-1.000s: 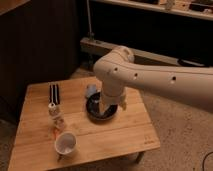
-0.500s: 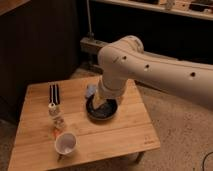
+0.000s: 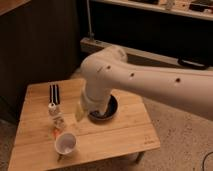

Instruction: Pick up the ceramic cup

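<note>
Dark cabinets and a low shelf stand behind a speckled floor (image 3: 185, 137), and across them from the right reaches the white arm (image 3: 150, 85), by far the biggest thing in view. Under it stands the wooden table (image 3: 125, 136). The black bowl (image 3: 112, 111) sits near the table's middle, half hidden by the arm's bend. The cup (image 3: 66, 143) (white, mouth up) stands well apart from it near the front left corner, with nothing touching it. The gripper (image 3: 81, 112) hangs at the arm's end just left of the bowl, above and to the right of the cup and not on it; whether it is wide or narrow I cannot tell. Behind the cup lie a black strip (image 3: 54, 93) and a few small bits (image 3: 55, 115). My reading: this is the approach step, the cup not yet taken. The next move calls for a shift toward the front left until the gripper is over the cup, then a descent to straddle one wall of it — steering past the small bits, which stand near its rim.
</note>
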You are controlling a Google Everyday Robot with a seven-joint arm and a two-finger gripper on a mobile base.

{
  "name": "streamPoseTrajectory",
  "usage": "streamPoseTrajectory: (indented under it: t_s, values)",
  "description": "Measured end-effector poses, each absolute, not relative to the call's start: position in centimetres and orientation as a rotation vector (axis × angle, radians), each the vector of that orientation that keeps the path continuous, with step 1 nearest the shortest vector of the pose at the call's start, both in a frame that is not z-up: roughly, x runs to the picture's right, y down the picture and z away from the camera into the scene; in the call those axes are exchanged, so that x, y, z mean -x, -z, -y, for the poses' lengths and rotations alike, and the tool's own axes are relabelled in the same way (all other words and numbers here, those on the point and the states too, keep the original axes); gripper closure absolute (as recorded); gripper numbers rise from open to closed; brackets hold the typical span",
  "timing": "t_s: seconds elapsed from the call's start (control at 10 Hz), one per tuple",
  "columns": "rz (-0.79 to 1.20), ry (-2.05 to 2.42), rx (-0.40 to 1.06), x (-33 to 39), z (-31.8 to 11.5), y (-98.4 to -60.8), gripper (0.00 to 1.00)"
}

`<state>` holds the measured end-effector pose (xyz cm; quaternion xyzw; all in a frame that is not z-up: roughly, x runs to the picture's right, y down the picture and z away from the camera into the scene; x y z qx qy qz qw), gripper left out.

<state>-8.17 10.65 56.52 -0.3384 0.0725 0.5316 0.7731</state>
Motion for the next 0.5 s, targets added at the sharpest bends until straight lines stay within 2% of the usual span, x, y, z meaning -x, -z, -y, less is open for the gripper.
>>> streamPoseTrajectory:
  t_s: [0.5]
  values:
    - [-0.160, -1.043, 0.764, 13.3, -15.4, -60.6, 0.35]
